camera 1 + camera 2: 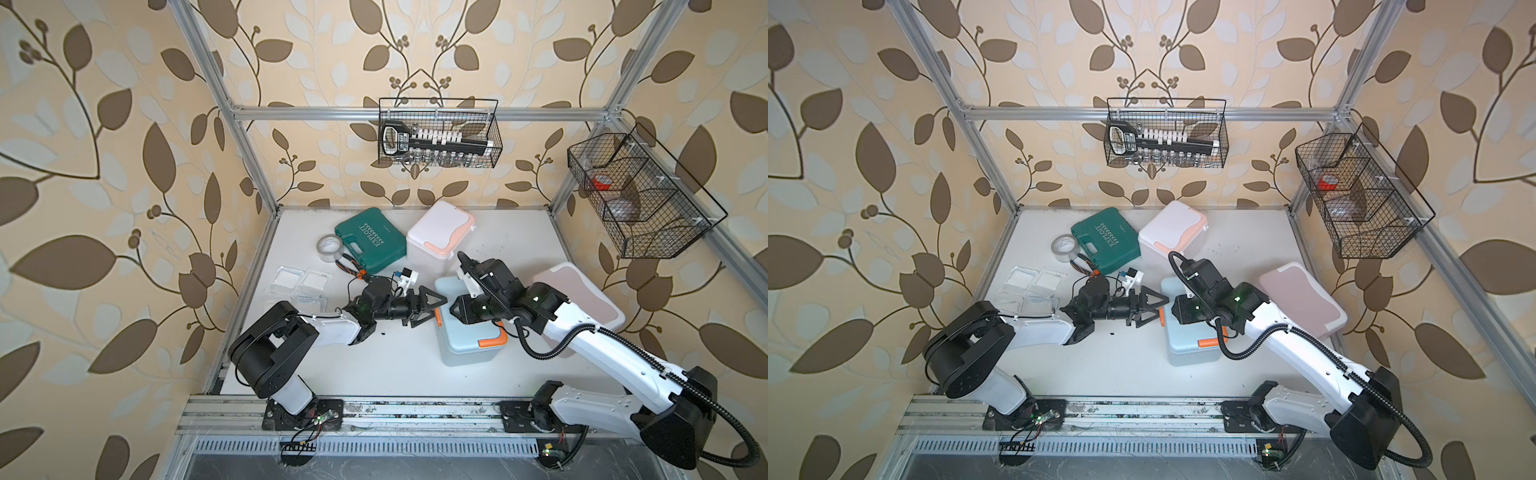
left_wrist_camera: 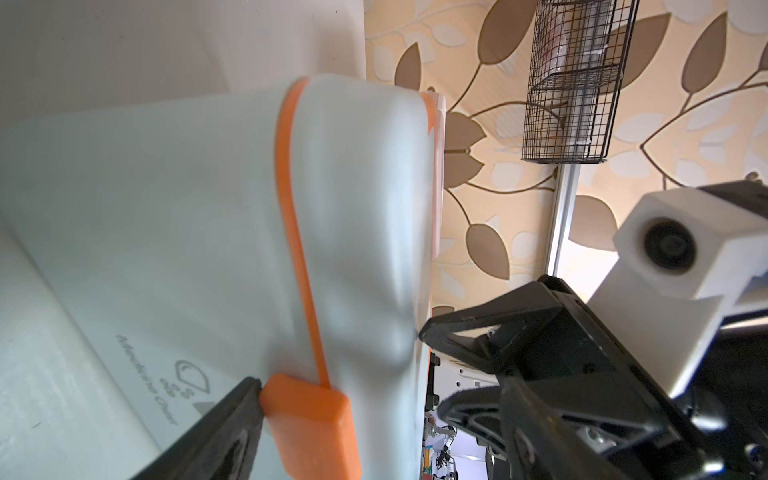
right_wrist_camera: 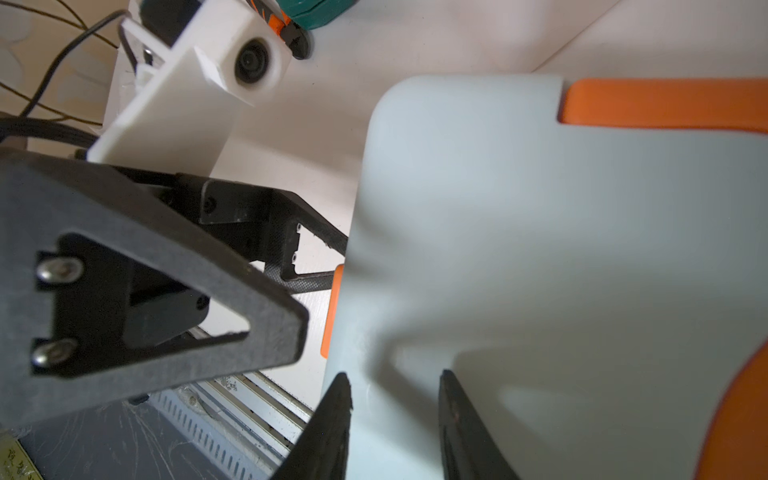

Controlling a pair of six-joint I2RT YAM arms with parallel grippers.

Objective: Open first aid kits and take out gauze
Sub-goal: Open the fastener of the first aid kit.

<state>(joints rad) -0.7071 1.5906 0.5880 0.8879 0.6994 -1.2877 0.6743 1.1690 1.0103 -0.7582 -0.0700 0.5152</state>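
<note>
White counter (image 1: 374,365) holds the blue kit (image 1: 461,345): rigid, slick, probably light; take its orange side latch (image 1: 438,318). Left hand (image 1: 434,309) gapes at that latch; right hand (image 1: 452,309), slightly parted and empty, on the lid (image 3: 540,249).

Left arm (image 1: 332,330) and right arm (image 1: 598,353): white shells, black joints, white boxy cameras (image 2: 685,245); left gripper's (image 1: 438,308) black triangular open-frame fingers (image 3: 187,257) carry silver screws (image 3: 58,268); a ribbed black cable (image 1: 544,356) runs along the right.

White desk (image 1: 395,365) carrying a dark green case (image 1: 370,243), tape roll (image 1: 329,248) lying just left of it, pliers (image 1: 349,268) lying at its near edge, gauze packets (image 1: 301,280) lying near-left of it, white kit (image 1: 440,239) standing just right of it, light blue kit (image 1: 465,340) and pink kit (image 1: 582,299) sitting farther right, nearer the robot
</note>
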